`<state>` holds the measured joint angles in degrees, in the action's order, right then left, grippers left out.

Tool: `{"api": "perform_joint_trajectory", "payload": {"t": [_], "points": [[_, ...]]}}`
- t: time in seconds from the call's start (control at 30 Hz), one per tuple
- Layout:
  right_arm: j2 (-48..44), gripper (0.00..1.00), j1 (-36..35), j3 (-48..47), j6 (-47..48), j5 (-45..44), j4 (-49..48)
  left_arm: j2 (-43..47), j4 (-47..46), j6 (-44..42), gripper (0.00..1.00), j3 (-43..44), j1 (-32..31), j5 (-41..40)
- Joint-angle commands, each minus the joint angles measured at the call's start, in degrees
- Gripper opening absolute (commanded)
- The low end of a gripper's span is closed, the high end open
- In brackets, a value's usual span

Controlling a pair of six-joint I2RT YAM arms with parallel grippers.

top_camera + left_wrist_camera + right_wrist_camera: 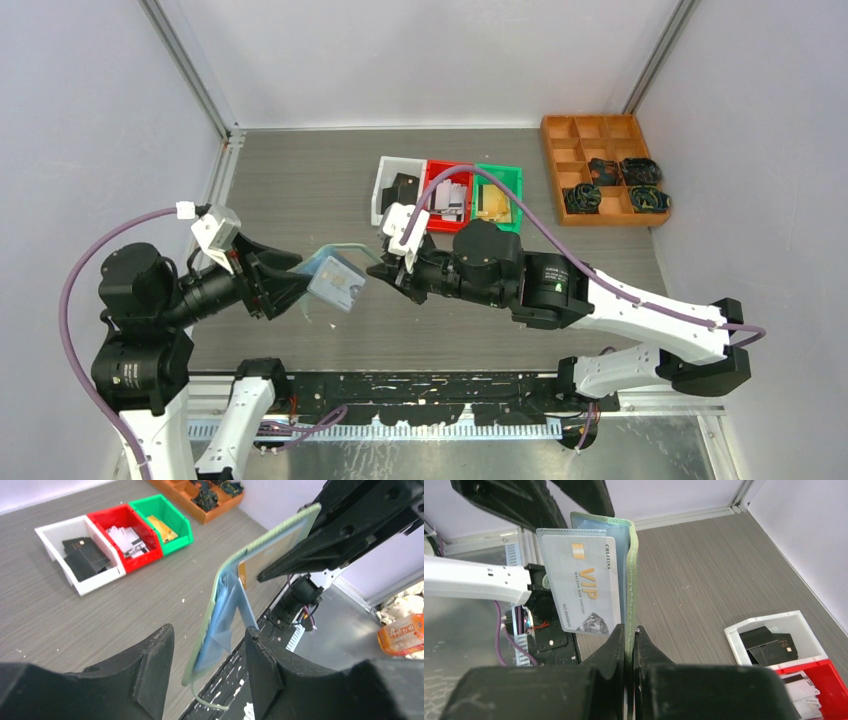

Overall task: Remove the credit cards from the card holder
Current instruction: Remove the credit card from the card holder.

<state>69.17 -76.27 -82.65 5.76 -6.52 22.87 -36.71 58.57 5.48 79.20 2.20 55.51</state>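
The mint-green card holder [325,268] is held up in the air between the two arms, on edge and partly open. My right gripper [396,270] is shut on its green edge, which shows between the jaw tips in the right wrist view [630,629]. A silver-grey credit card [584,585] marked VIP sits in a clear pocket and sticks out sideways from the holder [631,555]. My left gripper [300,285] is open. Its fingers [155,665] stand on either side of the holder's [260,545] lower end without gripping it.
A white bin [382,190] with black cards, a red bin [432,180] with pale cards and a green bin [512,190] with a gold card stand behind the grippers. An orange divided tray [570,135] with black coiled cables is at the back right. The black base rail [420,385] runs along the near edge.
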Motion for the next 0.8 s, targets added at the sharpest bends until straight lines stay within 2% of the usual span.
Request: {"api": "perform_joint_trajectory", "payload": {"t": [0.0, 0.13, 0.33, 0.5, 0.77], "points": [[-0.9, 0.01, 0.1, -3.9, 1.8, 0.2, 2.1, 1.4, -13.8, 10.2, 0.55, -2.3, -0.2, 0.3], [-0.4, 0.01, 0.1, -6.6, 2.6, -1.3, 4.6, 2.4, -16.3, 10.5, 0.55, 0.1, -0.2, -1.8], [1.4, 0.01, 0.1, -11.0, 3.4, -2.2, 7.1, 1.9, -22.1, 17.7, 0.56, 1.7, -0.2, -0.8], [1.2, 0.01, 0.3, -10.8, 1.3, 2.7, 3.2, 4.3, -26.0, 20.1, 0.57, -4.4, -0.2, -3.0], [0.1, 0.01, 4.6, -7.9, -9.5, 11.6, -8.6, 10.0, -33.3, 31.2, 0.56, -14.4, -0.2, -1.3]]}}
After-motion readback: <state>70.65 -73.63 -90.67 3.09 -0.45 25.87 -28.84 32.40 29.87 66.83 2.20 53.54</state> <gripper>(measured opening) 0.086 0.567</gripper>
